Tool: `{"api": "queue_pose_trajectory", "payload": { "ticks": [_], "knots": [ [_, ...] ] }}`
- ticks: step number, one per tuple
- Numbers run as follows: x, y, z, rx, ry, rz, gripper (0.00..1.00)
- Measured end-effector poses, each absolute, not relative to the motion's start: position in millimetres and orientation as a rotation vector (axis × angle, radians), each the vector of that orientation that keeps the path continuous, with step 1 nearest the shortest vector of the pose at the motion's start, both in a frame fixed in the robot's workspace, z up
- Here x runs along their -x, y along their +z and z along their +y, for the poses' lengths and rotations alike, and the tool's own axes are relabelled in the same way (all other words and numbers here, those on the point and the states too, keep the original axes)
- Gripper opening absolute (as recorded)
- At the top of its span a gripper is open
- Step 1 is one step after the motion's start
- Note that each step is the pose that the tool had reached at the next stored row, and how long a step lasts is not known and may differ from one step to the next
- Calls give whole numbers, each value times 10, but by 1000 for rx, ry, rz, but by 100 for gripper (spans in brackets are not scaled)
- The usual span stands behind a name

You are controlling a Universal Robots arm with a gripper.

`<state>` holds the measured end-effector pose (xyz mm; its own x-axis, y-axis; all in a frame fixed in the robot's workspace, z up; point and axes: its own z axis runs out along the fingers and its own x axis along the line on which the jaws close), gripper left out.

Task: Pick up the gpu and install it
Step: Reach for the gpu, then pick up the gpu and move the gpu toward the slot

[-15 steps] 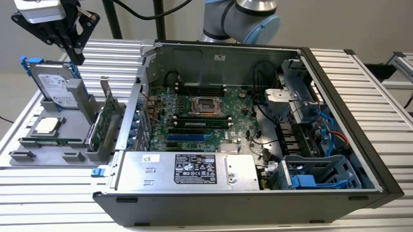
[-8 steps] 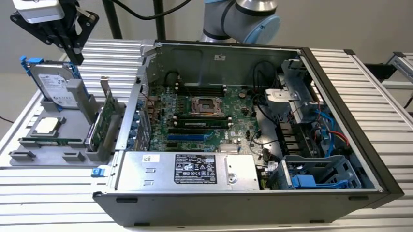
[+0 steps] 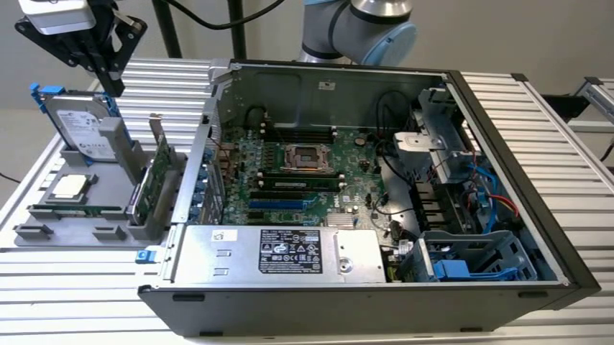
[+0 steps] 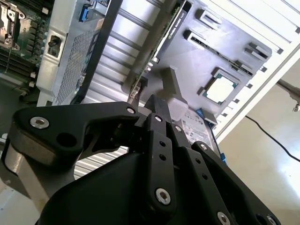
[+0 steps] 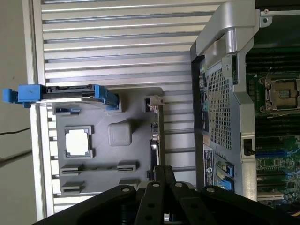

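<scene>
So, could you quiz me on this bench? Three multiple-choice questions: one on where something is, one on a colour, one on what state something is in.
1. Where is the thin green circuit-board gpu card?
A) standing on edge in the grey plastic holder tray, beside the open black computer case
B) plugged into a slot inside the case
C) gripped in the tool

2. What colour is the frame round the silver hard drive?
A) red
B) blue
C) yellow

3. What state is the black tool in?
A) shut on the card
B) shut on nothing, above the tray
C) open, down inside the case

Answers:
1 A: the card stands upright in the tray, outside the case.
2 B: blue edges show along the drive's sides.
3 B: in both wrist views it is closed with nothing in it, and the exterior view shows it up over the hard drive.
</scene>
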<state>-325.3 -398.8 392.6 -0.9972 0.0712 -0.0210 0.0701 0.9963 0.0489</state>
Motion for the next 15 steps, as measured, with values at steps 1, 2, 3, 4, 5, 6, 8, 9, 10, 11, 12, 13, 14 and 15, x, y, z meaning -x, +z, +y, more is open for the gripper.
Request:
{"api": "queue_pose_trajectory", "payload": {
  "ticks": [1, 2, 3, 4, 5, 6, 8, 9, 10, 11, 12, 13, 14, 15],
  "knots": [
    [3253, 3926, -3988, -110, 75, 3116, 0],
    [3253, 3926, -3988, -110, 75, 3116, 100],
    [3253, 3926, -3988, -110, 75, 3116, 100],
    [3253, 3926, -3988, -110, 75, 3116, 100],
    [3253, 3926, -3988, -110, 75, 3116, 100],
    [3254, 3926, -3988, -110, 75, 3116, 100],
    [3258, 3926, -3988, -110, 75, 3116, 100],
    [3262, 3924, -3988, -110, 75, 3116, 100],
    [3262, 3923, -3988, -111, 75, 3116, 100],
    [3261, 3922, -3988, -111, 75, 3116, 100],
    [3260, 3920, -3990, -110, 75, 3116, 100],
    [3260, 3916, -3990, -110, 75, 3116, 100],
    [3259, 3913, -3990, -110, 75, 3116, 100],
    [3258, 3909, -3990, -110, 75, 3116, 100]
  ]
}}
